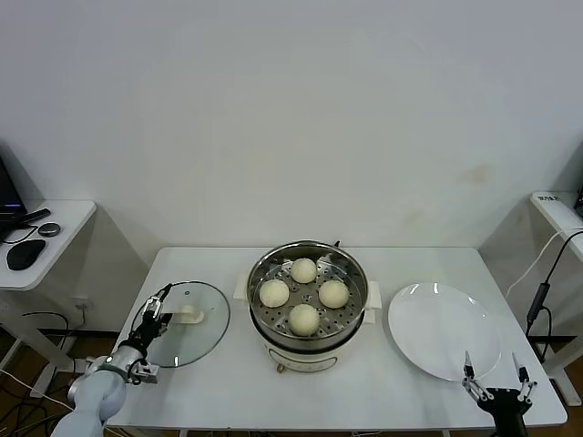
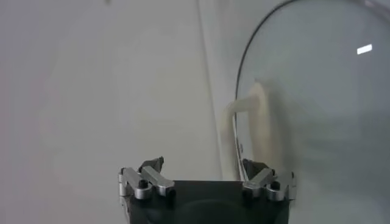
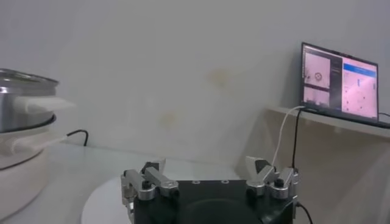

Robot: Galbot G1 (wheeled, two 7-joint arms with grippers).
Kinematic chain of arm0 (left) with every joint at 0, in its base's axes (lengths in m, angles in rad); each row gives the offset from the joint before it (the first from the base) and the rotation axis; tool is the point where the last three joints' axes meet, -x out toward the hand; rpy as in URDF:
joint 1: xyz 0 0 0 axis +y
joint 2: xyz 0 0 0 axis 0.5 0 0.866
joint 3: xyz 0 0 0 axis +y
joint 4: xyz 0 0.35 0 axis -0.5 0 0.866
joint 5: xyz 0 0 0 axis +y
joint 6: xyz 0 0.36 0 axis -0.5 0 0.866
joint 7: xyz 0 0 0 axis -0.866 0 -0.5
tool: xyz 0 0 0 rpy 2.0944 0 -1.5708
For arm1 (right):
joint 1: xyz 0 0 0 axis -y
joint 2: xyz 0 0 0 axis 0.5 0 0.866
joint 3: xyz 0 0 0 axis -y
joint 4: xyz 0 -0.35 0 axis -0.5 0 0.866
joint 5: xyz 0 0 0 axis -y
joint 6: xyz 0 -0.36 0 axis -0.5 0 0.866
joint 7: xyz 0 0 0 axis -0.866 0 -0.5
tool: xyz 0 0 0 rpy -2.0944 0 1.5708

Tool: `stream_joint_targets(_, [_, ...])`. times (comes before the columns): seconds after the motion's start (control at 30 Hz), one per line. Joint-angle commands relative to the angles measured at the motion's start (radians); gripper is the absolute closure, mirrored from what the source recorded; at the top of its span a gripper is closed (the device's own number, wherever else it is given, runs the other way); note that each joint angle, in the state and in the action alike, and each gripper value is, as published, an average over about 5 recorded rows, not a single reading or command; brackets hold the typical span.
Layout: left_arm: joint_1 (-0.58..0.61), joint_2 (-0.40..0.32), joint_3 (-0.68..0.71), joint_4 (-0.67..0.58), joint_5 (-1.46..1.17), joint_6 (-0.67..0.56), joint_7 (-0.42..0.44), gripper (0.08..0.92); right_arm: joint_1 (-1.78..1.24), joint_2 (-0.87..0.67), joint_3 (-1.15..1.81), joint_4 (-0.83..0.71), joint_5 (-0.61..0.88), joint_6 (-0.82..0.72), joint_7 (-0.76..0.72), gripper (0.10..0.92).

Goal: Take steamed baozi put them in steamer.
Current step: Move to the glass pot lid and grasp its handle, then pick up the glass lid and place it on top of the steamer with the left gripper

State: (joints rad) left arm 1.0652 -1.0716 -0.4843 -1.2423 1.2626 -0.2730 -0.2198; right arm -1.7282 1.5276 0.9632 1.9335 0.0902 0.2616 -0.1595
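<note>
On your left, the left gripper [image 1: 160, 301] sits at the near-left rim of the glass lid [image 1: 196, 330] lying flat on the table [image 1: 383, 382], jaws apart around its pale handle [image 2: 259, 115]. At centre, all four steamed baozi [image 1: 304, 320], smooth, round and cream-white, already rest on the perforated floor of the steamer [image 1: 308, 266]. The loading looks done; covering likely follows, needing those jaws to close. The plate [image 1: 444, 330] lies bare at right; the right gripper [image 1: 493, 375] waits at its near edge, jaws apart.
</note>
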Motion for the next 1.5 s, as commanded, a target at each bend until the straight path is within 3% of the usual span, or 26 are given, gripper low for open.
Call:
stream_joint_targets(0.03, [-0.058, -0.006, 0.005, 0.063, 0.015, -0.001, 0.015, 0.213, -0.005, 0.004, -0.002, 0.000, -0.007, 0.001, -0.002, 0.203])
stream_joint_targets(0.43, [-0.021, -0.021, -0.006, 0.050, -0.025, 0.003, -0.019, 0.554, -0.006, 0.003, -0.020, 0.004, -0.017, -0.001, -0.006, 0.203])
stream_joint_targets(0.73, [0.128, 0.041, -0.035, -0.216, -0.204, 0.088, -0.027, 0.804, -0.005, -0.005, -0.040, 0.006, -0.022, 0.001, -0.008, 0.203])
stream_joint_targets(0.93, [0.302, 0.132, -0.103, -0.510, -0.298, 0.238, -0.002, 0.833, -0.003, -0.014, -0.060, 0.006, -0.029, -0.001, -0.011, 0.203])
stream_joint_targets(1.13, [0.421, 0.238, -0.198, -0.793, -0.448, 0.425, 0.156, 0.833, -0.003, -0.029, -0.077, -0.002, -0.033, 0.000, -0.015, 0.203])
stream_joint_targets(1.33, [0.339, 0.303, -0.127, -0.941, -0.564, 0.558, 0.264, 0.833, 0.004, -0.032, -0.102, -0.017, -0.051, 0.005, -0.018, 0.203])
stream_joint_targets(1.5, [0.137, 0.293, 0.158, -0.946, -0.547, 0.674, 0.279, 0.833, 0.014, -0.020, -0.131, -0.032, -0.102, 0.017, -0.015, 0.203])
